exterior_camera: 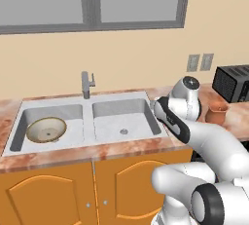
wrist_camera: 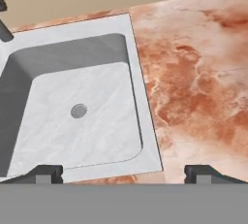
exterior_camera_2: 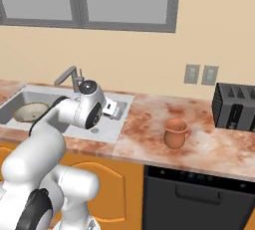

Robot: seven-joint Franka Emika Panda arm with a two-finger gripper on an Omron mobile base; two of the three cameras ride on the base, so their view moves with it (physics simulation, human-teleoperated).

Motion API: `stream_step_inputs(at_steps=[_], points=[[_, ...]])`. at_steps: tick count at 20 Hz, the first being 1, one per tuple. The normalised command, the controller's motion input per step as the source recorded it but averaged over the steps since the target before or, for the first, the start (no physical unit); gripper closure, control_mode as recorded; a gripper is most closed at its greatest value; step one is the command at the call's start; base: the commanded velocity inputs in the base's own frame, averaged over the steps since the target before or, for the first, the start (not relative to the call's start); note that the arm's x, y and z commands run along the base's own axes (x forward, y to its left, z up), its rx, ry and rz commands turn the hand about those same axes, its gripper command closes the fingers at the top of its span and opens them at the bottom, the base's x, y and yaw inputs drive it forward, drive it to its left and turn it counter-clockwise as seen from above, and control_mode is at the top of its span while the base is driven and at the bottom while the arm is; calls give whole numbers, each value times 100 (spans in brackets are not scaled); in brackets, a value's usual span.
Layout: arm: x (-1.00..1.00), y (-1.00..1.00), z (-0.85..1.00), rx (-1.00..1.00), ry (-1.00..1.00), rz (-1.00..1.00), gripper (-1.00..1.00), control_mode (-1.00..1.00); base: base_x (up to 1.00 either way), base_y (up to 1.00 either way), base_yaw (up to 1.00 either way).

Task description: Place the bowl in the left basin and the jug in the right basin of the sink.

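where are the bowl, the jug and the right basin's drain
bowl (exterior_camera: 46, 129): left base view, its cream inside.
jug (exterior_camera_2: 175, 133): right base view, its rounded belly.
drain (wrist_camera: 79, 111): hand view, its round metal face.

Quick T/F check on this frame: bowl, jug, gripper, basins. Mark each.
1. The bowl lies in the left basin. True.
2. The jug is in the right basin. False: it stands on the counter, right of the sink.
3. The gripper is open and holds nothing. True.
4. The right basin holds a plate. False: just its drain shows on the floor.
5. A toaster stands on the counter beyond the jug. True.
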Motion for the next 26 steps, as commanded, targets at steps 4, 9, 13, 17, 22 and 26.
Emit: stream_step_inputs(at_steps=[4,9,13,17,22,26], points=[[0,0,0,0,0,0,-100,100,1,-52,0],[0,0,0,0,0,0,-100,100,15,-42,0],[0,0,0,0,0,0,-100,100,33,-8,0],[0,0,0,0,0,0,-100,100,35,0,0],[0,0,0,0,0,0,-100,100,22,0,0],[0,0,0,0,0,0,-100,100,7,0,0]])
